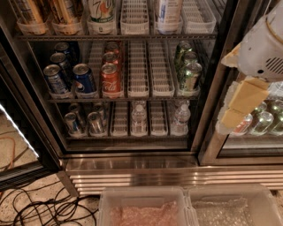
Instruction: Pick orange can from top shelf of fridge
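Fridge (132, 164); tool (239, 106) right, orange can (66, 11) cropped.

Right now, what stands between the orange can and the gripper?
Camera view: a 7UP bottle, a bare lane tray, a white bottle, another tray, then the door frame. The gripper hangs outside, at right.

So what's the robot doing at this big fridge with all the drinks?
The robot is trying to get an orange can out of the fridge. The can stands at the left end of the top shelf, next to another one like it and a 7UP bottle. The claw hangs on the right side, in front of the fridge's frame, lower than that shelf and far from the cans. It has not picked up a can yet.
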You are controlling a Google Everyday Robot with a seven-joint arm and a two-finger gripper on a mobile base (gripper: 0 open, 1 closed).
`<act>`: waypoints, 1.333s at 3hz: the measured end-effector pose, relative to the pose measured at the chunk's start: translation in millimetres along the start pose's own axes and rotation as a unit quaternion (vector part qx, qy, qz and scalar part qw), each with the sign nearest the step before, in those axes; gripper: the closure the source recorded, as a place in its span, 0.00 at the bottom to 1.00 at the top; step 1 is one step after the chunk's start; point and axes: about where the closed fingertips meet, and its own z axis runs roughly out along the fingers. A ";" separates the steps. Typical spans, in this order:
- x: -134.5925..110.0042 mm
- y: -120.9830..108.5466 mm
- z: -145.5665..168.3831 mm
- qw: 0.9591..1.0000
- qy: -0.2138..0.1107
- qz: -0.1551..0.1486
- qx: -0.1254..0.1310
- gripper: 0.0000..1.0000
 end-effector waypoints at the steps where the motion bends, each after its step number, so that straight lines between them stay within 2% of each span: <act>1: -25.5 17.6 -4.2 1.000 -0.018 0.005 -0.013 0.00; 2: -26.3 17.9 -4.5 1.000 -0.019 0.006 -0.013 0.00; 3: -40.9 20.9 4.8 0.999 -0.031 0.008 -0.002 0.00; 4: -91.0 23.9 21.7 0.998 -0.053 -0.002 0.029 0.00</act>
